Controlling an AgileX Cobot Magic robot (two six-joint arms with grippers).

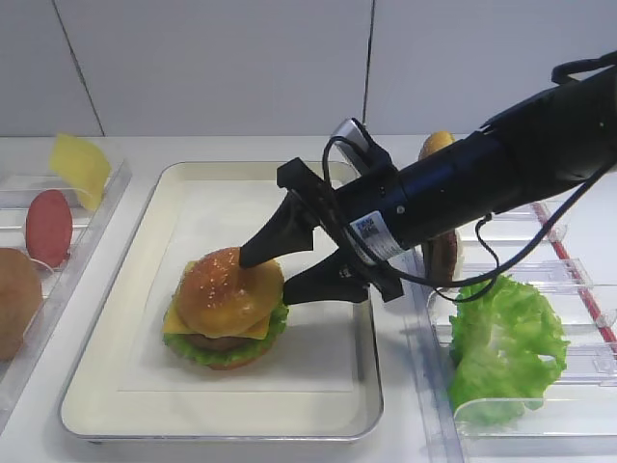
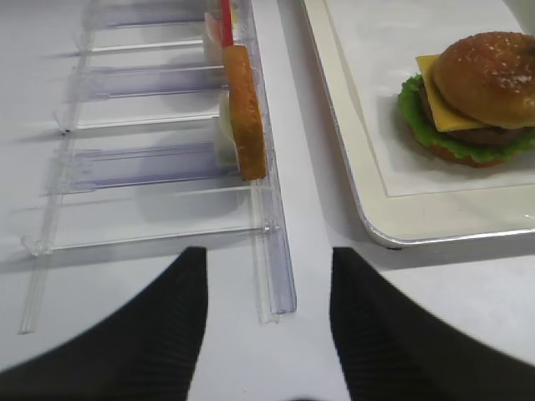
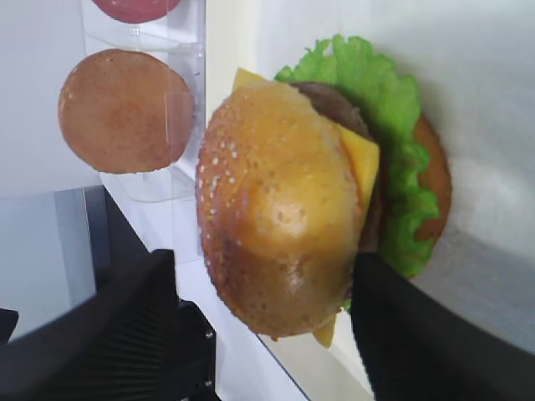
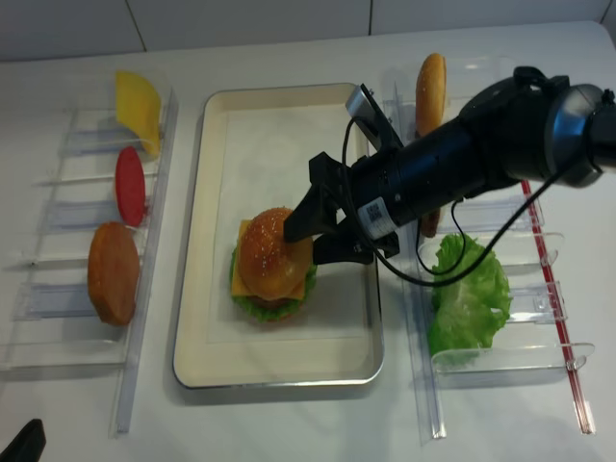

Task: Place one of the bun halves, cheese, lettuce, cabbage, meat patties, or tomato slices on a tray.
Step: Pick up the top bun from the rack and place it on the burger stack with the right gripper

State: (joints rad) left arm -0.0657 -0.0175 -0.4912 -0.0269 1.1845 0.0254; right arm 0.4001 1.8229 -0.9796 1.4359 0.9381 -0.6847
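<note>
Centrally, scene: a silver tray (image 1: 116,386) on a white desk holds a stacked burger.
Top bun half (image 1: 228,292): the sesame dome sits on cheese (image 1: 176,321), a patty (image 2: 493,136), lettuce (image 1: 224,351) and a bottom bun, centre-left of the overhead frame.
Right end effector (image 1: 280,270): reaching in from the right, jaws spread on either side of the dome, seemingly letting it rest on the stack.
Left end effector (image 2: 267,317): open and empty over the desk, clear of the work.
Side racks: spare bun (image 4: 114,272), tomato slice (image 4: 129,186) and cheese left; a lettuce bunch (image 4: 469,291) right.
</note>
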